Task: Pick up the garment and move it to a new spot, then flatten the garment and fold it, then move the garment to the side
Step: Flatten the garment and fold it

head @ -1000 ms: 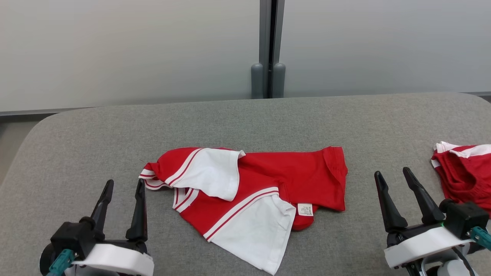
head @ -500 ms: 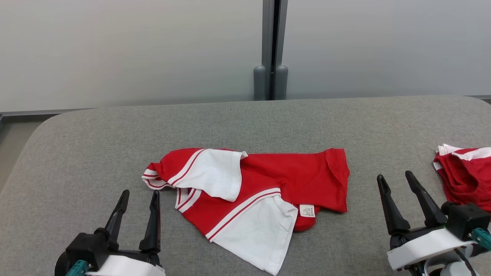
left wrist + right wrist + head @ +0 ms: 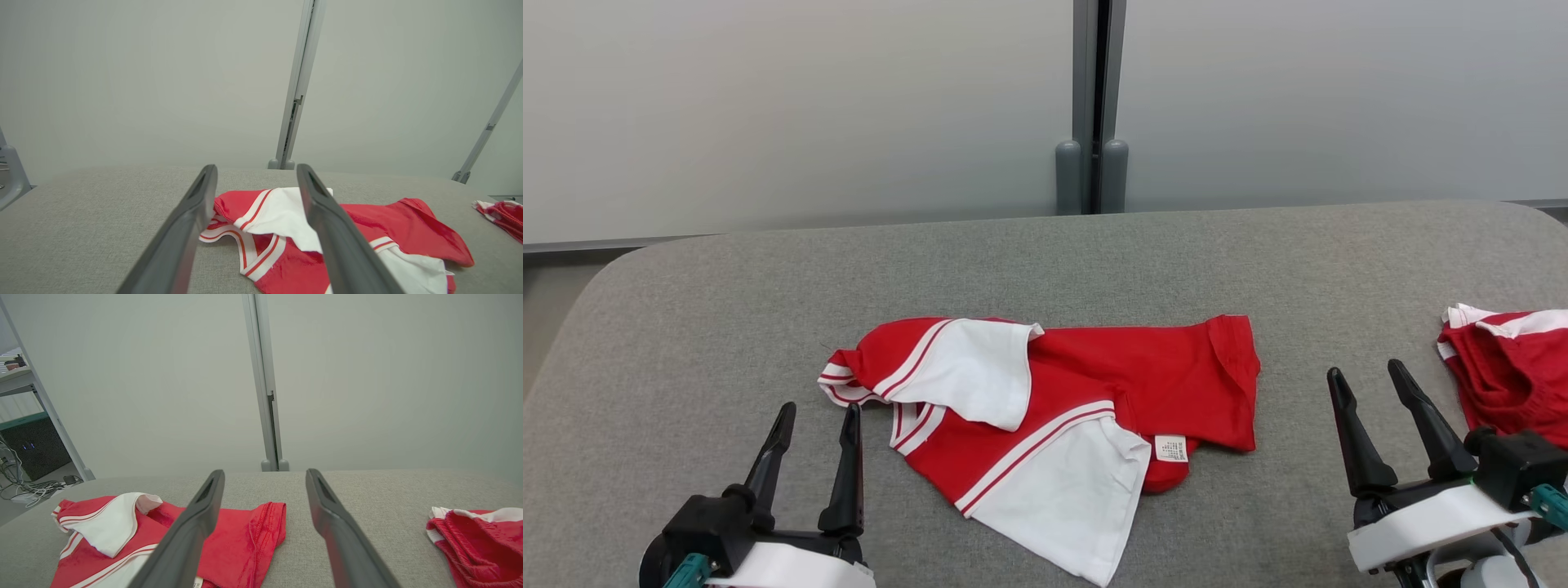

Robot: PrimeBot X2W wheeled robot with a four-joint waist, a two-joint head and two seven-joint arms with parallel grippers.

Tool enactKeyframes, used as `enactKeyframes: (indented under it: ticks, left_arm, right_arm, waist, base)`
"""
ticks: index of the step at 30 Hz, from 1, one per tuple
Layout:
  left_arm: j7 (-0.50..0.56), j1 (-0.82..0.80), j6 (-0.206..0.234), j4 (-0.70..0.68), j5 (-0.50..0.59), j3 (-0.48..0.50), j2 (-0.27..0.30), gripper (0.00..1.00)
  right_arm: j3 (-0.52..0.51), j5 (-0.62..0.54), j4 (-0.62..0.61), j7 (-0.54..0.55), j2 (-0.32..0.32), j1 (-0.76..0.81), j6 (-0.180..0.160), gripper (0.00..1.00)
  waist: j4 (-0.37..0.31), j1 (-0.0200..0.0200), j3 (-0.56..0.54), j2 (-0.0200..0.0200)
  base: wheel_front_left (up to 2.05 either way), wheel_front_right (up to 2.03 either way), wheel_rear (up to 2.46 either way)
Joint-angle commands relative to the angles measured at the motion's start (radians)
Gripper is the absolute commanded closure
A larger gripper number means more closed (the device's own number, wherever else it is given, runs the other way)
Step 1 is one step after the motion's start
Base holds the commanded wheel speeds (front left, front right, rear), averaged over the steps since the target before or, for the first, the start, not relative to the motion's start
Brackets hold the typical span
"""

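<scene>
a crumpled red and white shirt (image 3: 1094,384) lies in the middle of the grey padded table (image 3: 1045,253), with white sleeve panels folded over the red body and a small white label (image 3: 1172,447) at its near edge. the left gripper (image 3: 820,407) is at the near left, its fingers spread wide with nothing between them and its tips just beside the shirt's striped left end. the right gripper (image 3: 1364,367) is at the near right, just as wide and empty, apart from the shirt. a second red and white garment (image 3: 1503,367) lies bunched at the table's right edge, just right of that gripper. a pale wall with a grey post (image 3: 1092,106) stands behind.
</scene>
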Motion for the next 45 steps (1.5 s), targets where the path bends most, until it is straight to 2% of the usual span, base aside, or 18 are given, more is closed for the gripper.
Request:
enactKeyframes:
  ticks: [1,12,18,25,30,35,41,42,43,44,45]
  left_arm:
    - [-0.004,-0.002,-0.003,0.002,0.009,0.005,-0.004,0.00]
    - [0.005,0.001,-0.024,0.026,0.024,-0.001,-0.035,0.00]
    - [0.222,-0.030,-0.110,0.059,0.001,-0.150,-0.047,0.00]
    - [0.426,-0.079,-0.143,0.111,-0.014,-0.300,-0.069,0.00]
    - [0.531,-0.141,-0.143,0.175,0.011,-0.365,-0.076,0.00]
    - [0.566,-0.190,-0.136,0.211,0.048,-0.403,-0.082,0.00]
    - [0.638,-0.225,-0.090,0.310,0.107,-0.445,-0.078,0.00]
    - [0.645,-0.224,-0.087,0.323,0.111,-0.451,-0.078,0.05]
    - [0.650,-0.224,-0.089,0.333,0.113,-0.456,-0.077,0.56]
    - [0.655,-0.225,-0.089,0.340,0.116,-0.462,-0.076,0.81]
    - [0.645,-0.227,-0.095,0.346,0.118,-0.471,-0.077,1.00]
  right_arm:
    - [-0.005,-0.002,-0.004,-0.001,-0.004,0.001,0.000,0.00]
    - [-0.019,-0.013,-0.011,-0.001,-0.002,0.004,0.000,0.00]
    - [-0.026,-0.015,-0.011,-0.001,-0.004,-0.007,0.000,0.00]
    - [-0.027,-0.015,-0.012,-0.001,0.003,-0.022,0.000,0.00]
    - [-0.018,-0.010,-0.016,-0.001,0.012,-0.036,0.000,0.00]
    - [-0.023,-0.009,-0.018,-0.001,0.013,-0.046,0.000,0.00]
    - [-0.027,-0.011,-0.016,-0.001,0.017,-0.055,0.000,0.00]
    - [-0.028,-0.012,-0.016,-0.001,0.018,-0.054,0.000,0.00]
    - [-0.032,-0.013,-0.016,-0.001,0.017,-0.051,0.000,0.00]
    - [-0.033,-0.014,-0.016,-0.001,0.018,-0.048,0.000,0.00]
    - [-0.032,-0.016,-0.014,-0.001,0.019,-0.045,0.000,0.00]
  waist:
    - [-0.001,0.0000,-0.001,0.0000]
    - [-0.007,0.0000,-0.001,0.0000]
    - [-0.013,0.0000,0.002,0.0000]
    - [-0.050,0.0000,0.017,0.0000]
    - [-0.087,0.0000,0.044,0.0000]
    - [-0.108,0.0000,0.068,0.0000]
    - [-0.121,0.0000,0.085,0.0000]
    - [-0.120,0.0000,0.085,0.0000]
    - [-0.118,0.0000,0.085,0.0000]
    - [-0.114,0.0000,0.084,0.0000]
    - [-0.105,0.0000,0.081,0.0000]
  base:
    - [0.00,0.00,0.00]
    - [0.00,0.00,0.00]
    - [0.00,0.00,0.00]
    - [0.00,0.00,0.00]
    - [0.00,0.00,0.00]
    - [0.00,0.00,0.00]
    - [0.00,0.00,0.00]
    - [0.00,0.00,0.00]
    - [0.00,0.00,0.00]
    - [0.00,0.00,0.00]
    - [0.00,0.00,0.00]
